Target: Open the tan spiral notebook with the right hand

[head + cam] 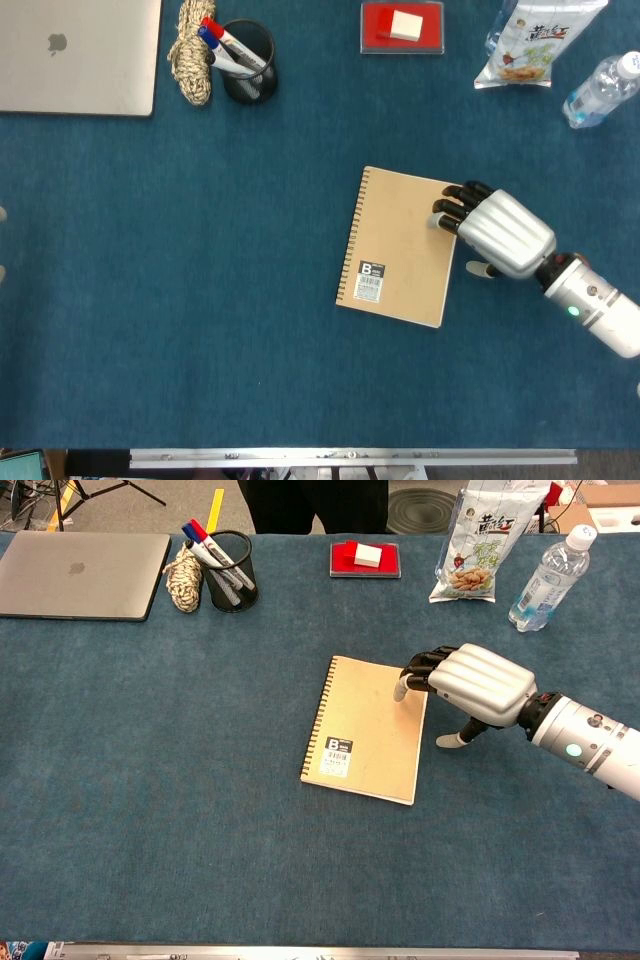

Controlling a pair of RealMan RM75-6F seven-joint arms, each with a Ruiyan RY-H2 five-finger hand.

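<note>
Opening the cover is the step we have in hand, and it is not yet begun: the tan spiral notebook lies flat and closed near the middle of the blue table, spiral binding along its 9 o'clock edge, free edge at 3 o'clock, with a small black-and-white label at its lower left.

Our right hand sits over that free edge at the upper right corner. Its dark fingertips reach over the cover while its thumb hangs outside the edge toward 5 o'clock. The fingers are curled forward but hold nothing; whether they touch the cover we cannot tell. Our left hand's fingertips just show at the left edge of the head view.

To do this well, we judge that the thumb or fingertips must catch only the top cover at the 3 o'clock edge, not several pages and not the whole book. Pressing down on the cover would pin it shut, so we would slide back toward 3 o'clock until the tips hook the edge, lift slightly, then sweep toward 9 o'clock, letting the cover hinge on the spiral.

The notebook is light and nothing holds it down, so a sideways push may slide it across the cloth instead of opening it. Lifting before sweeping should limit that.

The pen cup, rope bundle and laptop lie at 10 to 11 o'clock, well apart from the sweep.
</note>
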